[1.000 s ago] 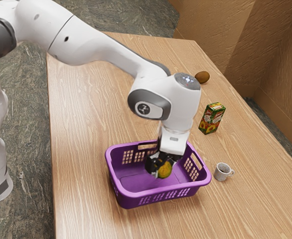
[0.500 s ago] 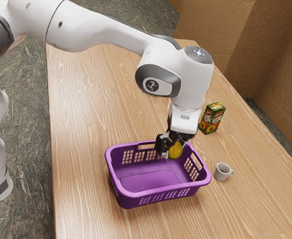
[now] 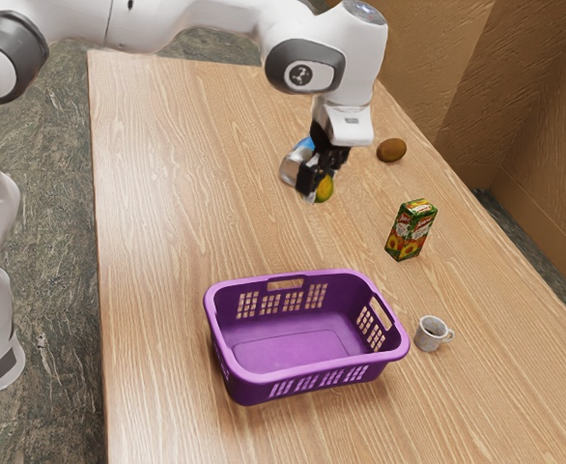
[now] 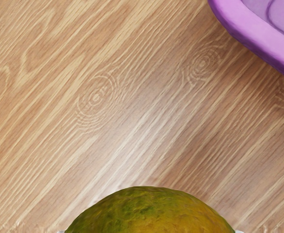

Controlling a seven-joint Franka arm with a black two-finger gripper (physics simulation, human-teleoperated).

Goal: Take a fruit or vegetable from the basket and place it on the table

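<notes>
The gripper (image 3: 317,186) pinches a fruit (image 3: 325,188) (green and yellow) on the far side of the basket (image 3: 251,389). Toward the exterior view's right stands a mug (image 3: 430,334).

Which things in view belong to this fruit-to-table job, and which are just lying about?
Part of the job:
fruit, held above the table
gripper, shut on the fruit
basket, the source the task names
table, where the fruit should go

Just lying about:
juice carton
cup, beside the basket
brown roundish thing
silver-and-blue thing, partly hidden by the gripper
</notes>
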